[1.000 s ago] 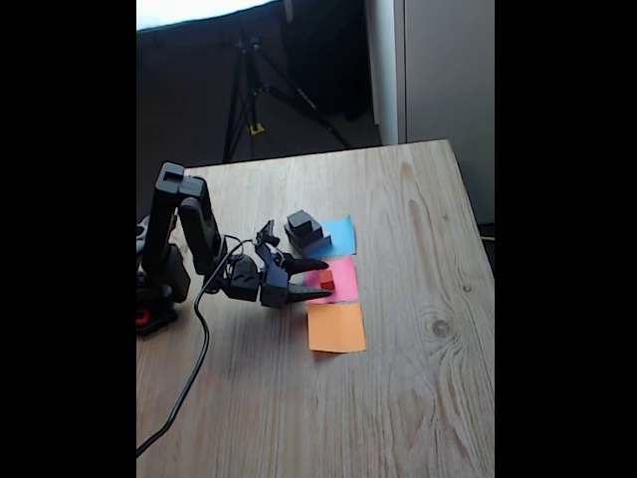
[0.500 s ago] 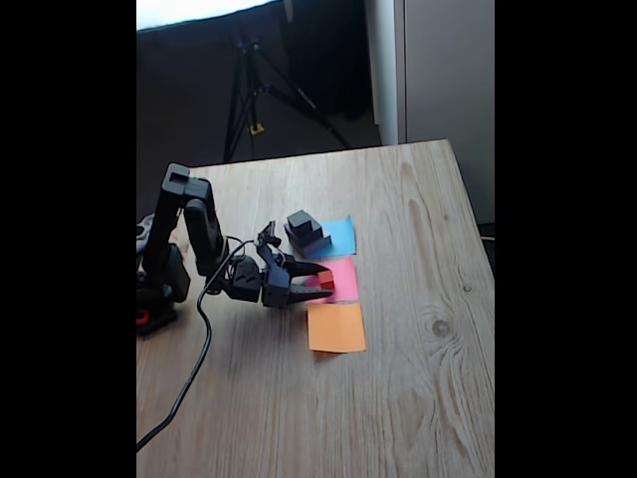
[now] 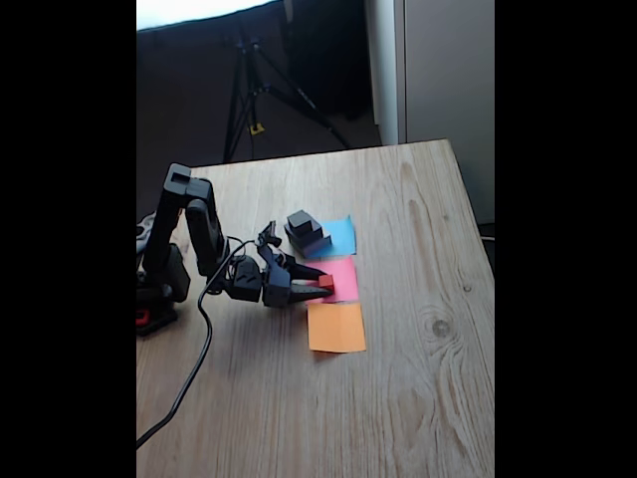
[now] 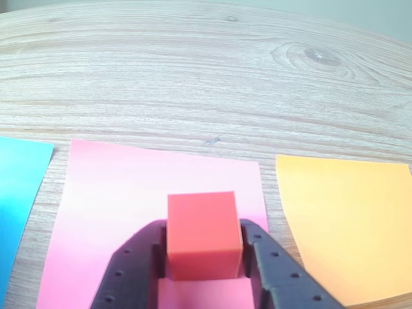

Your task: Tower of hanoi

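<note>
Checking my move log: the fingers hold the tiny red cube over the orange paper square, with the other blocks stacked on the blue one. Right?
Not quite: the red cube sits between the fingers over the pink paper square, as the wrist view shows. The rest stands.

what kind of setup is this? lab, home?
Probably a home or hobby recording corner, not a lab: a light wooden table, a black camera tripod on the dark floor behind it, and coloured paper squares, e.g. the orange one, as markers.

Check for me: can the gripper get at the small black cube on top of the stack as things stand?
Probably not yet: the gripper is shut on the red cube over the pink square. Otherwise the small black cube sits exposed on top.
</note>
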You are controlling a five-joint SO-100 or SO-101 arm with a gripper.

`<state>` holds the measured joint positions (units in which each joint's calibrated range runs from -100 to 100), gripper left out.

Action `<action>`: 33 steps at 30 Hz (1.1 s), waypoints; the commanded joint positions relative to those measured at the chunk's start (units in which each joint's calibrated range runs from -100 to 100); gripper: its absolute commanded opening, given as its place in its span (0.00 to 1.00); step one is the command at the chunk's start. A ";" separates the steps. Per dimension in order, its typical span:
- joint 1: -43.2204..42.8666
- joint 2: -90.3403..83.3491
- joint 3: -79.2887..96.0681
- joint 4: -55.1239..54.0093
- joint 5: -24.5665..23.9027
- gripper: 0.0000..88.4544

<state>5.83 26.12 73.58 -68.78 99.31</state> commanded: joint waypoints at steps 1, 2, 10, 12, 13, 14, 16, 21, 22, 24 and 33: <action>-0.86 -4.32 0.88 0.75 0.69 0.00; -0.94 -5.76 1.42 1.80 0.69 0.00; -2.62 -24.76 4.97 19.12 -8.50 0.00; -2.78 -30.51 4.70 25.59 -10.01 0.00; -2.87 -33.31 4.42 29.16 -10.18 0.00; -2.87 -36.11 3.97 32.80 -10.84 0.00; -2.87 -41.79 2.15 41.94 -10.34 0.00; -3.54 -54.81 -10.30 75.29 -10.51 0.00; -3.79 -56.93 -13.85 82.25 -11.01 0.00; -4.45 -60.19 -21.58 95.69 -10.84 0.00; -9.39 -66.09 -53.12 133.00 -14.02 0.00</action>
<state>-1.29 -35.87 34.38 52.04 88.02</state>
